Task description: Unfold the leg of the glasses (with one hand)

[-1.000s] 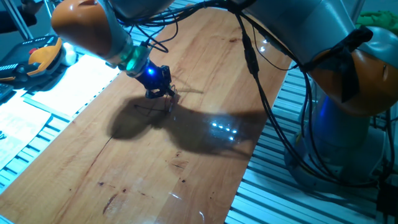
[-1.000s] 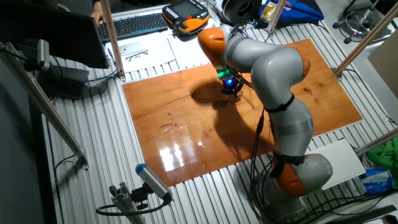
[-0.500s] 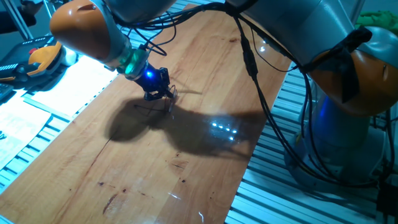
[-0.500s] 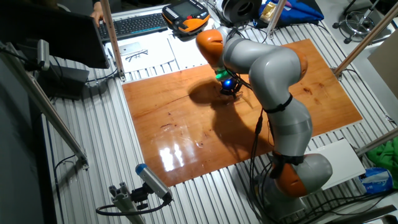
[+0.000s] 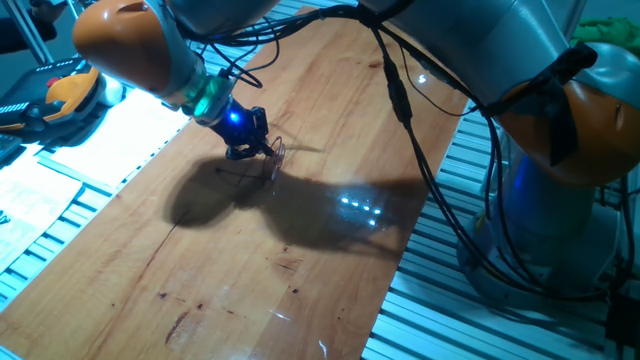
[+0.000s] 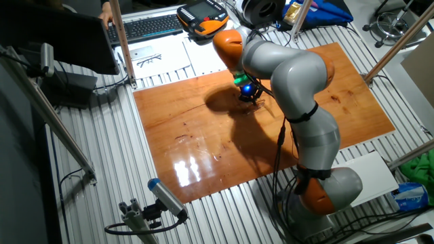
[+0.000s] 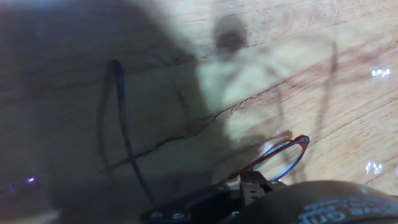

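The glasses (image 5: 275,154) are thin reddish-brown wire spectacles at the far left part of the wooden board (image 5: 330,270). My gripper (image 5: 254,150) is shut on them at the frame and holds them just above the wood. In the hand view one oval rim (image 7: 303,140) sticks out right of the fingertips (image 7: 249,184). One fine leg (image 7: 122,118) runs away from them to the upper left. In the other fixed view the gripper (image 6: 252,97) is under the arm's blue light, and the glasses are too small to make out.
The arm's cables (image 5: 400,90) hang over the board. An orange teach pendant (image 5: 65,90) and papers (image 5: 110,135) lie left of the board. In the other fixed view a keyboard (image 6: 146,26) and a printed sheet (image 6: 152,57) lie beyond the board's far edge.
The gripper has barely moved and still holds the glasses. The glasses' rim sits about as high off the wood as before.
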Tool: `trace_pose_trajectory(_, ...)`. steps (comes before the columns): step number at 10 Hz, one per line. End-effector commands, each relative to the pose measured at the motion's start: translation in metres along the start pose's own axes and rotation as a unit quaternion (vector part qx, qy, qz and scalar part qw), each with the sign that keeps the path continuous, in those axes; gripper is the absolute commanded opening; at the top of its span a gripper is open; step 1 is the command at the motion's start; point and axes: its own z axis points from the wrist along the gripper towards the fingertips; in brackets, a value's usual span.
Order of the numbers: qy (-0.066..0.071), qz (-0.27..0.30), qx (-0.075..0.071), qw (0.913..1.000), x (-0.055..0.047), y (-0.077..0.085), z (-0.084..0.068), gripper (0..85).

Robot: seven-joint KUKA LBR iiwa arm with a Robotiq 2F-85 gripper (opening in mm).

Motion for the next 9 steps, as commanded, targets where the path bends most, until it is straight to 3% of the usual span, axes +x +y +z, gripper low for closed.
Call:
trace_pose_trajectory(1, -0.001, -0.001, 0.001, 1.0000, 0.0000, 0.0002, -0.0001, 0.0)
trace_pose_trajectory(6, 0.000, -0.005, -0.001, 1.0000, 0.0012, 0.0007, 0.0092, 0.0)
trace_pose_trajectory(9, -0.013, -0.004, -0.010, 0.9999, -0.0033, 0.0019, 0.0056, 0.0)
